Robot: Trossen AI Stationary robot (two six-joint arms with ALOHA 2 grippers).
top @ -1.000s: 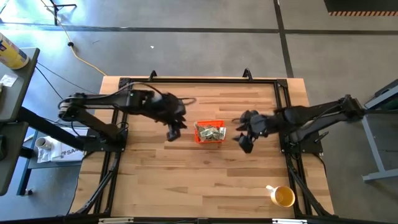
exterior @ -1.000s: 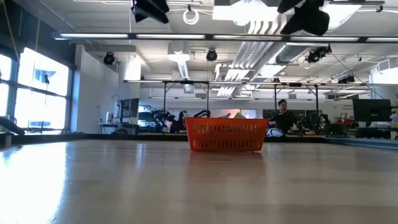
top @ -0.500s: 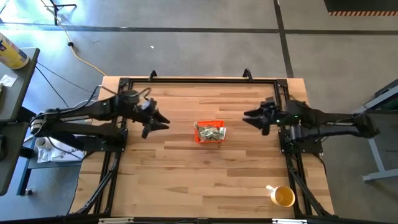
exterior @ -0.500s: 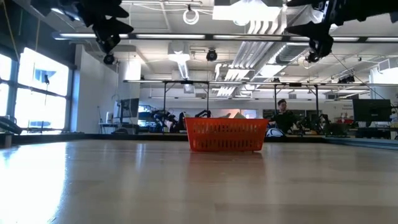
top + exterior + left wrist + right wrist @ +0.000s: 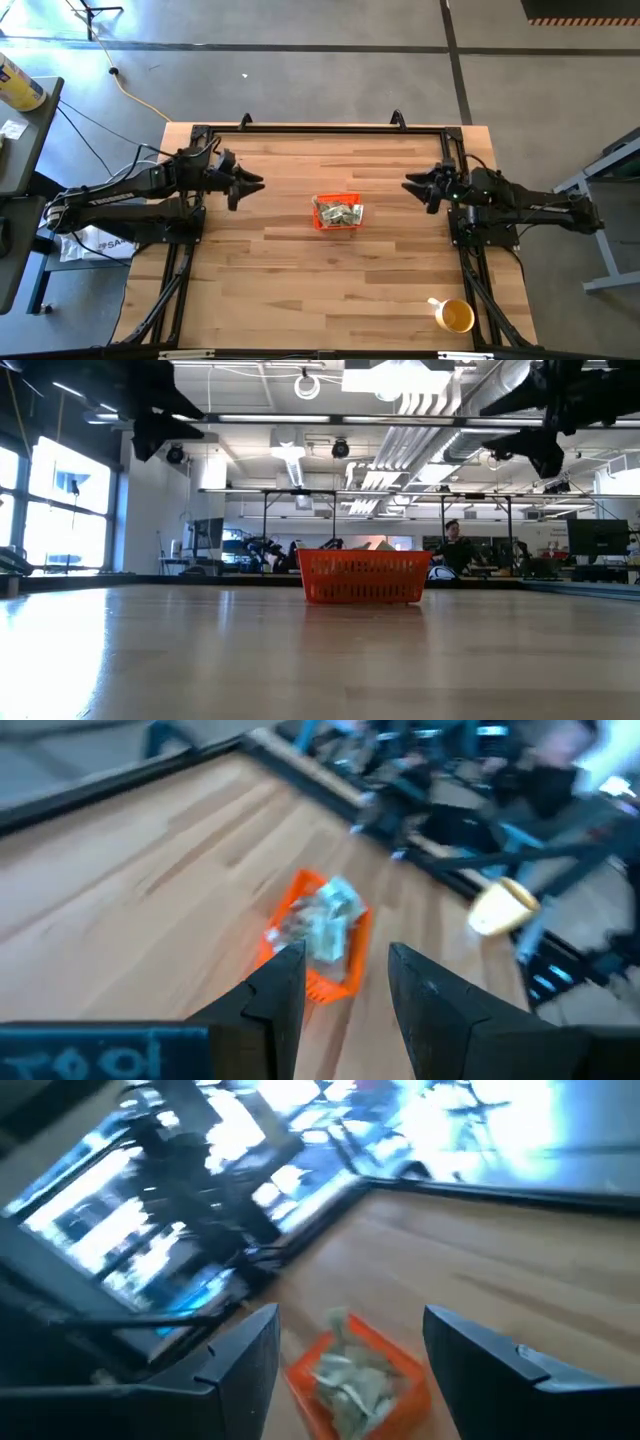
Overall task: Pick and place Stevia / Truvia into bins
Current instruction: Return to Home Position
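The orange bin (image 5: 337,212) stands at the table's middle, resting on its base, with pale green and white Stevia packets (image 5: 339,212) heaped inside; it also shows as the bin (image 5: 364,577), the bin (image 5: 315,935) and the bin (image 5: 357,1375). My left gripper (image 5: 258,184) hovers open above the table, left of the bin, and holds nothing. My right gripper (image 5: 409,186) hovers open to the bin's right, also with nothing between its fingers. Both point toward the bin.
A yellow cup (image 5: 455,316) stands near the table's near right corner. A dark metal frame (image 5: 320,130) runs along the table's far, left and right sides. Bare wood lies all round the bin. A person shows far off in the room (image 5: 456,542).
Both arms have drawn back from the bin: the left gripper toward the table's left edge, the right toward its right edge. Both have tipped up from pointing down to nearly level. The bin and packets have stayed put.
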